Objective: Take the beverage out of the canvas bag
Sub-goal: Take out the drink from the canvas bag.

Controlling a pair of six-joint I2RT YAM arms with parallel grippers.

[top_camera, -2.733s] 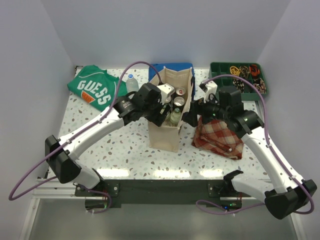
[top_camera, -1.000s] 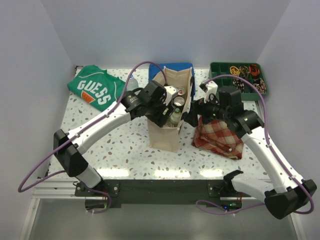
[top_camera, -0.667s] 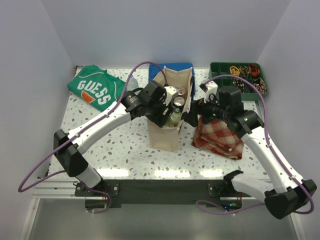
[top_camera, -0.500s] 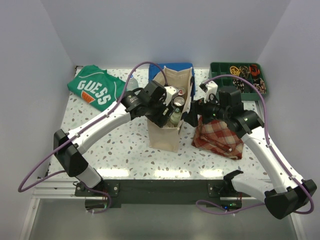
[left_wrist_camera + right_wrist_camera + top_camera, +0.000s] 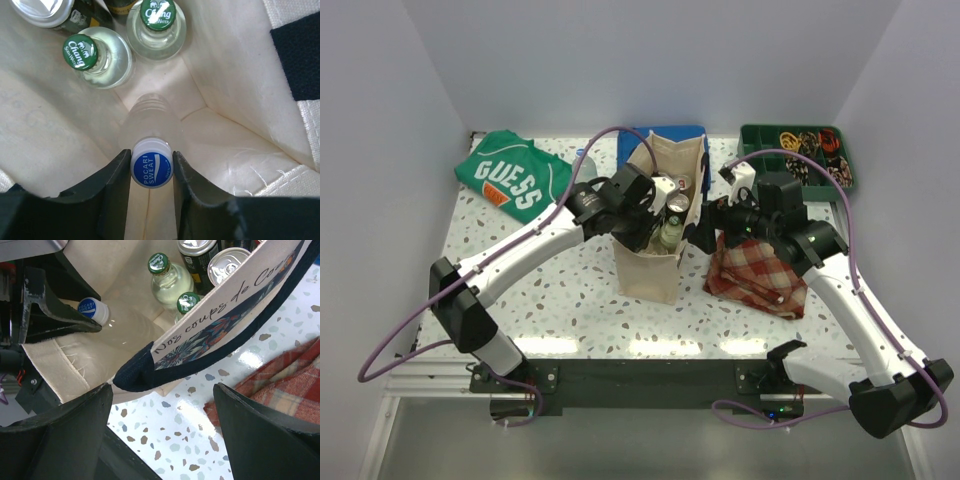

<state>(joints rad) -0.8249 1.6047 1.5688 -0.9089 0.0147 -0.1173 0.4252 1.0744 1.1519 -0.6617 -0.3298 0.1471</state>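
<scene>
Just beside two Chang bottles [image 5: 80,51], left fingers [image 5: 112,195] pinch the Pocari bottle [image 5: 152,169]; right fingers [image 5: 65,440] spread outside canvas bag [image 5: 200,325].

Bright even light, sharp focus, glare on the table [image 5: 570,292].

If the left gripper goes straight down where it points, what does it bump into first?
The Pocari Sweat bottle. Its cap sits between the left gripper's fingers, which seem to touch it, so it would likely press onto that bottle at once.
</scene>
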